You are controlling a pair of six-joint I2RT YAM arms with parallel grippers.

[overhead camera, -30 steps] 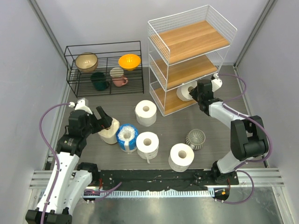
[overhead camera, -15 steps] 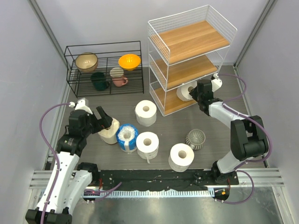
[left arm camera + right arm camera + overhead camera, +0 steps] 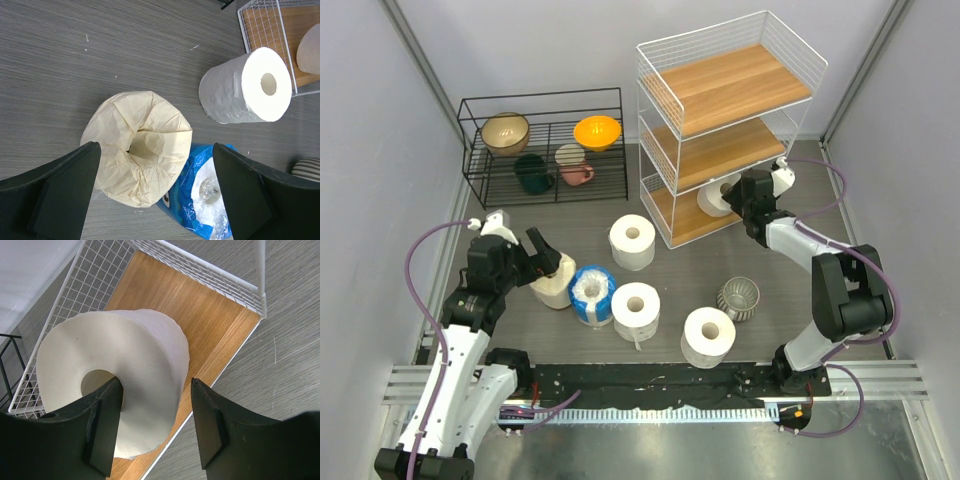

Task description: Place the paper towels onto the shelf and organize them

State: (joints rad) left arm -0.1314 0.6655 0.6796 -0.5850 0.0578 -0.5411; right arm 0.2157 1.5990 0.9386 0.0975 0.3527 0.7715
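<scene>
The white wire shelf (image 3: 730, 90) stands at the back right. My right gripper (image 3: 746, 200) is at its bottom board (image 3: 200, 315), open. One finger is at the core of a white roll (image 3: 115, 400) lying on that board, and the other stands clear of the roll's side. My left gripper (image 3: 545, 262) is wide open, just above the cream roll (image 3: 137, 147). The blue-wrapped roll (image 3: 210, 195) touches the cream roll. Three white rolls (image 3: 632, 241) (image 3: 636, 310) (image 3: 708, 335) stand on the table.
A grey ribbed cup (image 3: 739, 297) stands between the front white roll and the shelf. A low black wire rack (image 3: 545, 145) with bowls and cups is at the back left. Grey walls close in both sides.
The right gripper has opened wider. The left arm has not moved.
</scene>
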